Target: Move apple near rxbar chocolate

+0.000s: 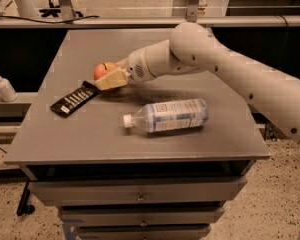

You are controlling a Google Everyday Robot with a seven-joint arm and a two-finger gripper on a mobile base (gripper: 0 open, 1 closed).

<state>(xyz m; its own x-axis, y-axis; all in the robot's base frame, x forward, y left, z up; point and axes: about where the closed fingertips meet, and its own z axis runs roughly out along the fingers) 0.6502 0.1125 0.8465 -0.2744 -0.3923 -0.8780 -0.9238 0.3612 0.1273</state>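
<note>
**On the grey counter's left half: apple in the opening gripper, just beside the chocolate bar**

Off the counter's left edge, on a lower ledge, stands a small white pump bottle (3,86). On the grey counter (140,49) itself, the rxbar chocolate (74,99) lies flat near the left edge, about midway between the back and front edges. Its black wrapper with white lettering is turned on a diagonal, so that one end points toward the front-left corner and the other toward the middle of the top.

Just beside that inner end sits the apple (104,69), red-orange with its short dark stem up. The gripper (102,78) is opening around it. One cream-coloured finger (113,78) lies across the apple's front, and the other is hidden behind the fruit. The tip of the visible finger comes very close to the bar's end, but I cannot tell whether they touch. The apple rests on the surface.

Farther right, nearer the front edge, a clear plastic water bottle (167,115) lies on its side, white cap toward the left, well apart from the apple. The white arm (225,64) reaches in from the right edge, passing above the bottle. Below the top are grey drawers (140,196).
</note>
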